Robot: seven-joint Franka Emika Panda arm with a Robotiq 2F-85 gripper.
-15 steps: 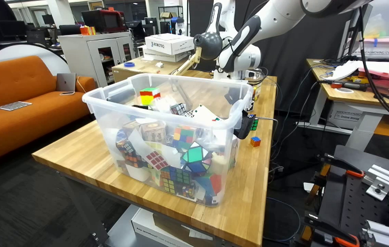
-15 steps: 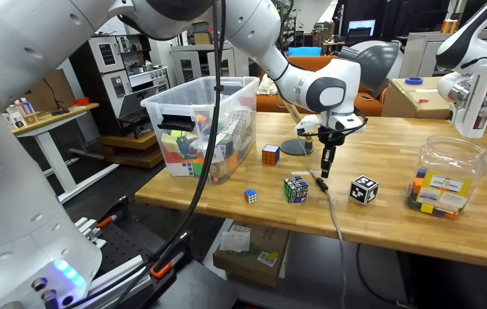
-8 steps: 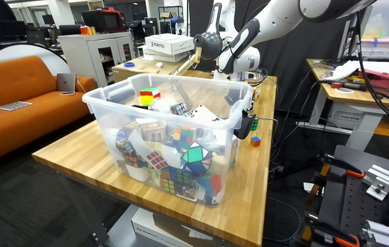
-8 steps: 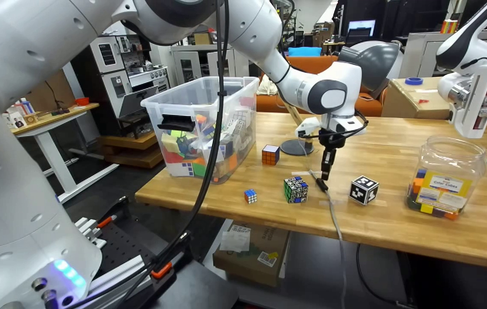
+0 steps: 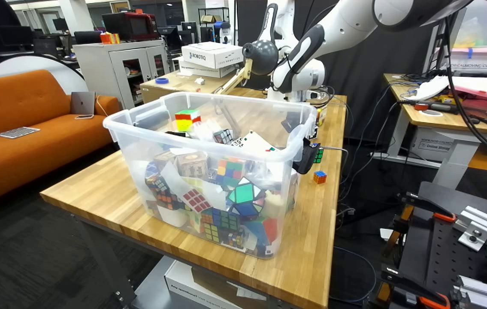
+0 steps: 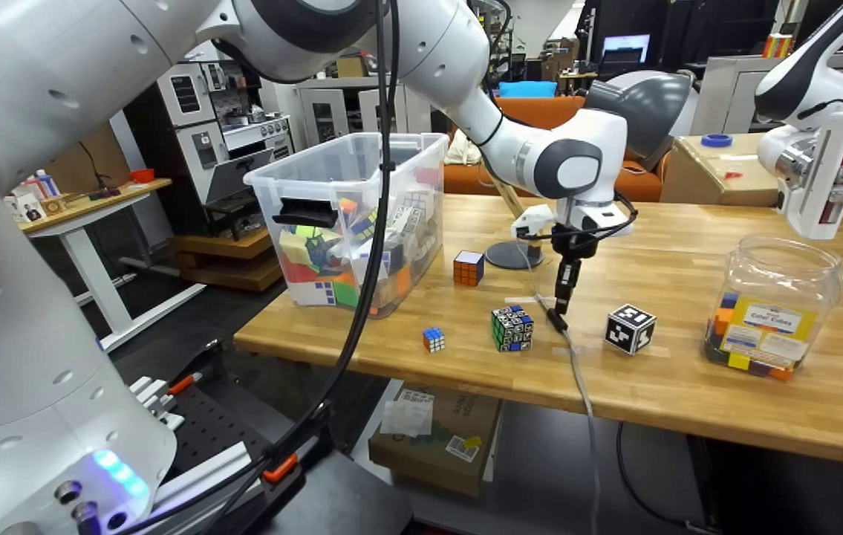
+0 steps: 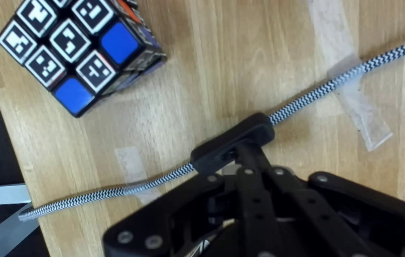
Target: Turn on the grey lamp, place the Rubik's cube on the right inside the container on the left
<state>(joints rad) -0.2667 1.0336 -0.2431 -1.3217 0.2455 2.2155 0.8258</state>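
The grey lamp (image 6: 644,111) stands behind my arm; no glow shows from it. It also shows in an exterior view (image 5: 262,57). Its black cord switch (image 7: 231,141) lies on the table, also in an exterior view (image 6: 557,320). My gripper (image 7: 247,150) is shut, its tips pointing down on the switch and covering part of it; in an exterior view the gripper (image 6: 562,303) stands upright over it. The small Rubik's cube (image 5: 319,177), orange and blue, sits near the table edge, also here (image 6: 434,339). The see-through container (image 5: 200,148) holds many cubes; it also shows here (image 6: 347,172).
A black-and-white patterned cube (image 6: 512,328) sits beside the switch, also in the wrist view (image 7: 70,46). A marker cube (image 6: 630,328), an orange-sided cube (image 6: 469,267) and a clear jar (image 6: 774,312) stand on the table. The taped cord (image 7: 316,94) runs across it.
My shut gripper has come down slightly, so its tips are now at the switch. The arm has shifted a little. The cubes, container and lamp have not moved.
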